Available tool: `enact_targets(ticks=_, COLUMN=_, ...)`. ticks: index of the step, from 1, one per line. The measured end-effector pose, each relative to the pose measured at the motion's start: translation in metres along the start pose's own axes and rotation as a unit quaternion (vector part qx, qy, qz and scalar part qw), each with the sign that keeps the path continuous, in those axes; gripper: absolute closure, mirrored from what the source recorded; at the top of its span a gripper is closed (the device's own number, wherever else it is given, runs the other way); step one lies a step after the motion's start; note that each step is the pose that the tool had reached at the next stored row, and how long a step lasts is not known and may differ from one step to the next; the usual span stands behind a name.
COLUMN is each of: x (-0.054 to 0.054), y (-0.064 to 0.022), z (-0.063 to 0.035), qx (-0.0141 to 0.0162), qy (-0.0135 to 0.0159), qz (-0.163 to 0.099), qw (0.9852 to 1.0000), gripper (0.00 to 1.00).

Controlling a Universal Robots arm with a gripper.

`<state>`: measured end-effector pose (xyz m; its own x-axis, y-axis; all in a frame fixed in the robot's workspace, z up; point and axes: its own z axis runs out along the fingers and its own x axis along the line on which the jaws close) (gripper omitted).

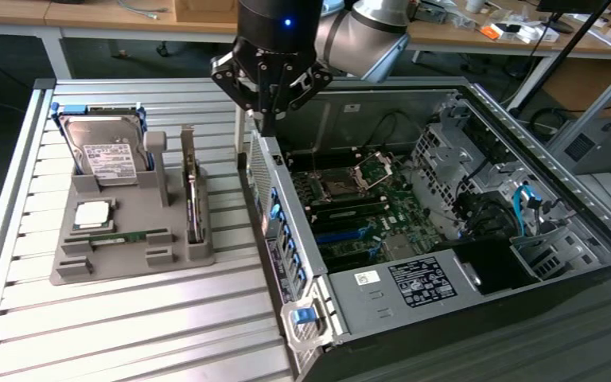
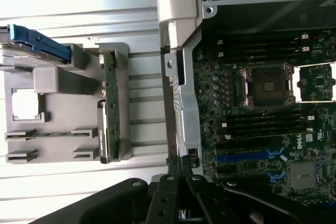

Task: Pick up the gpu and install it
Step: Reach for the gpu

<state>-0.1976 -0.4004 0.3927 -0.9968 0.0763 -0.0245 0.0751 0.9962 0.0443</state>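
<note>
As things lie now, surface [image 1: 125, 334]: ribbed metal top, carries PC case [image 1: 560, 191] & grey holder [image 1: 125, 259] side by side.
PC case: lies open, motherboard [image 1: 359, 203] facing up; one side wall stands next to the holder.
tool [image 1: 266, 121]: fingers pinched together, empty. Hangs over that case wall, btwn holder & motherboard, not touching the gpu [image 1: 190, 195].
holder: on the exterior view's left of the case; also carries hard drive [image 1: 109, 155], propped upright in an end slot.
gpu: stands on edge in the holder slot closest to the case, green card edge up, black cooler on one face. Untouched, pick-up not yet done.
blue slot [image 2: 244, 157]: on the board, looks free; prob. the target, can't be sure.
gpu grip: tool must spread before it goes down. Best to take the bare top edge, fingers across the thin side, clear of cooler & holder posts.
gpu lift: straight up along the slot walls, no twist. Card prob. binds if tilted, & the case wall is near, so watch clearance.
</note>
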Motion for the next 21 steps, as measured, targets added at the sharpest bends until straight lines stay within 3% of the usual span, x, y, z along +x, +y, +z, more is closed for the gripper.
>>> enact_targets(ticks=21, x=0.007, y=-0.0008, z=-0.0002, qx=0.0, qy=0.0, qz=0.0, qw=1.0, gripper=0.89)
